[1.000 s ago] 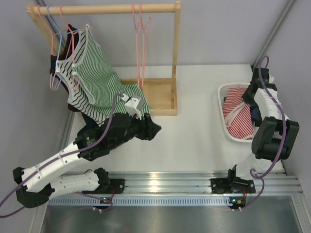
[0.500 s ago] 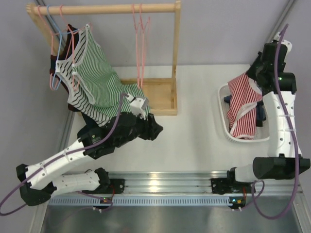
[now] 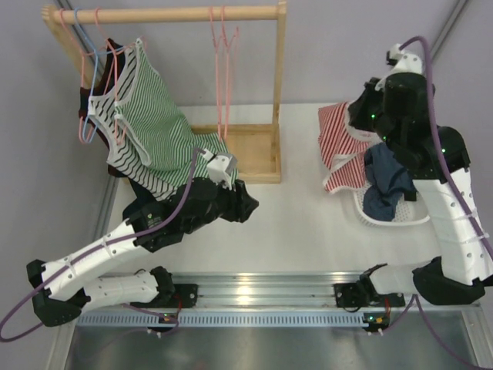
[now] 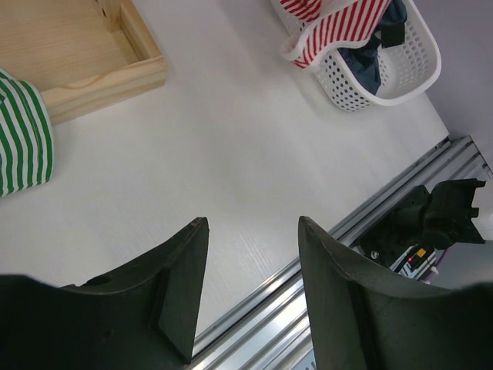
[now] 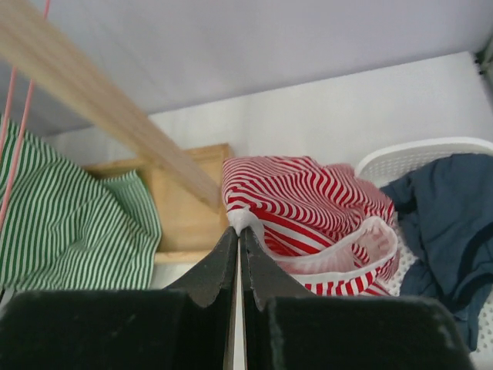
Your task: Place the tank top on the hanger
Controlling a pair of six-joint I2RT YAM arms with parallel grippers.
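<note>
Tank top (image 3: 339,142) lifted off 1 basket (image 3: 385,220), R end effector (image 5: 239,231) gripping it, L end effector (image 4: 252,223) open

One red-and-white striped tank top (image 3: 339,142), one green-and-white striped top (image 3: 154,127), one dark blue garment (image 3: 389,185), one white basket (image 3: 385,218). One wooden rack (image 3: 169,14) carries one light blue hanger (image 3: 94,65) and two bare pink hangers (image 3: 223,77) side by side. More pink ones at its left end are too tangled to count.
</note>
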